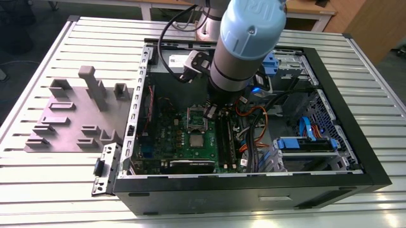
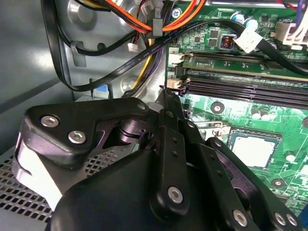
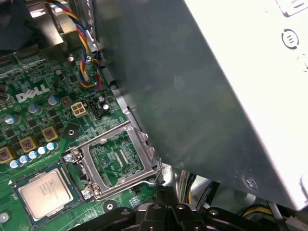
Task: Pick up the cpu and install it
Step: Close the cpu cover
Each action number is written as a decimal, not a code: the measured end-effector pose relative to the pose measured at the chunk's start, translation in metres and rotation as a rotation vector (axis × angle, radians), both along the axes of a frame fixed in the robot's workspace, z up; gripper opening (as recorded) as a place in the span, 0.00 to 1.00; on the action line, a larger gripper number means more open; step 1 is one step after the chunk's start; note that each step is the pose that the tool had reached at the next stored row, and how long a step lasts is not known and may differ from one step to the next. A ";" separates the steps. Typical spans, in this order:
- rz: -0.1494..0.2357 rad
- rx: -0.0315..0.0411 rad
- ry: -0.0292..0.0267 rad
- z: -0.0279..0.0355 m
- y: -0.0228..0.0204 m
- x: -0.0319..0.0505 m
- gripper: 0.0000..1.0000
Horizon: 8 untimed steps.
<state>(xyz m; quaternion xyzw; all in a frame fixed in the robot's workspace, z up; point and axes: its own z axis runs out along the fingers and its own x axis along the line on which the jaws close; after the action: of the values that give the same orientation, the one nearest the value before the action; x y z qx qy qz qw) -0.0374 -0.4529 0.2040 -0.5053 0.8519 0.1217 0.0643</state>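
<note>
One cpu (image 3: pixel 46 194) flat in motherboard (image 3: pixel 29 120) socket

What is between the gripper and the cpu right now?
Nothing visible. The small silver-grey square cpu lies uncovered on the green motherboard, beside the open shiny metal socket frame; the black gripper hangs near that frame.

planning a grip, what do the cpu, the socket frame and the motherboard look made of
The cpu: dull silver-grey metal top, matte, with a paler rim. The socket frame: probably bare steel, shiny, catching bright glints along its edges. The motherboard: green circuit board, likely lacquered laminate, slightly glossy, with fine traces and soldered parts.
</note>
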 end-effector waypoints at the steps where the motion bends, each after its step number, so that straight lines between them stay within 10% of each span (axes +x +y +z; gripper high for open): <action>1: 0.000 0.0005 -0.0001 -0.0005 0.0001 -0.0002 0.11; 8: 0.000 0.0064 -0.0001 -0.0029 0.0010 -0.0011 0.11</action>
<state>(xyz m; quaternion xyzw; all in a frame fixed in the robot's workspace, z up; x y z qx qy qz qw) -0.0385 -0.4520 0.2011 -0.5050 0.8516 0.1244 0.0659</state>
